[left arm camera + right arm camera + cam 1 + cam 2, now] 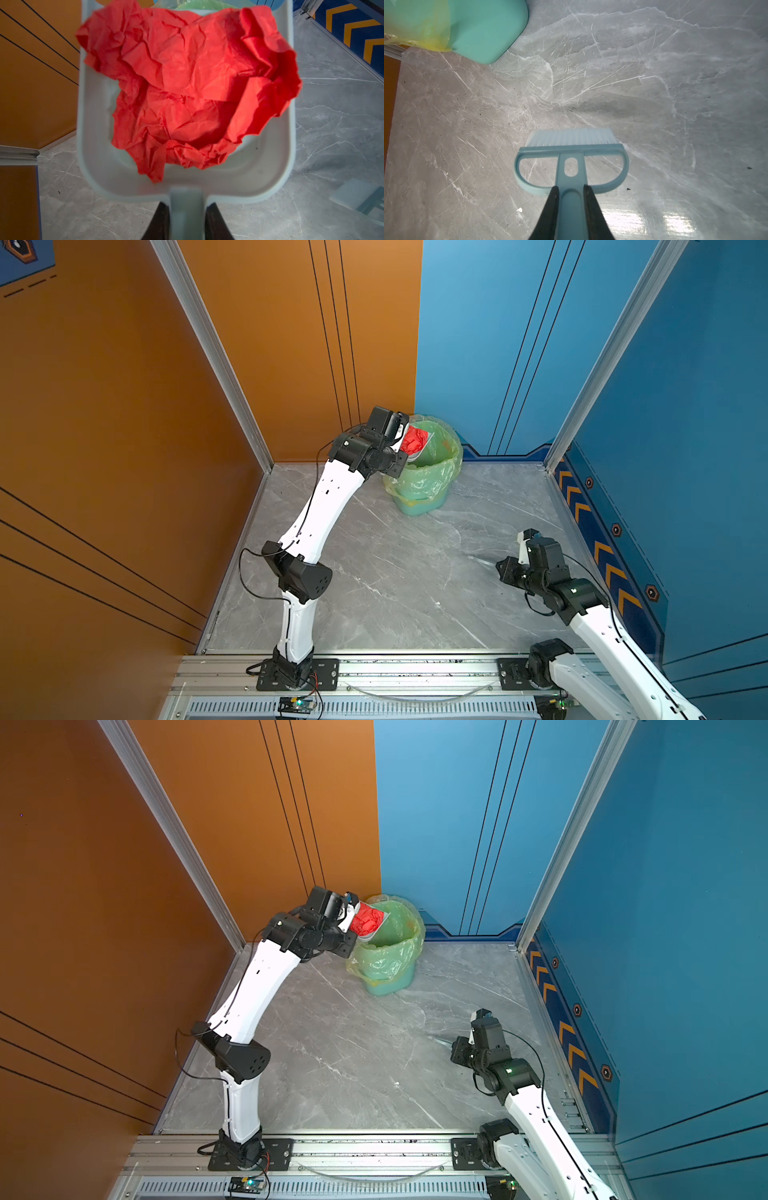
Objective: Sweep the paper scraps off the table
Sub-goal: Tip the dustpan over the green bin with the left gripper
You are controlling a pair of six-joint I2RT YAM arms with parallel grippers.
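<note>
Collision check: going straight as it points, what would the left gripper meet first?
Likely the bin: the left gripper, shut on the dustpan holding the red paper scrap, points at its mouth; depth unclear.

- We record one paper scrap in view: a red crumpled wad [187, 87], loosely bunched. It lies inside a pale dustpan [97, 145] that is tilted over the rim of the green-lined bin [432, 477], off the bench.
- We find the bench [395, 580] grey and white-veined, showing dark specks and one tiny white fleck [519, 209].
</note>
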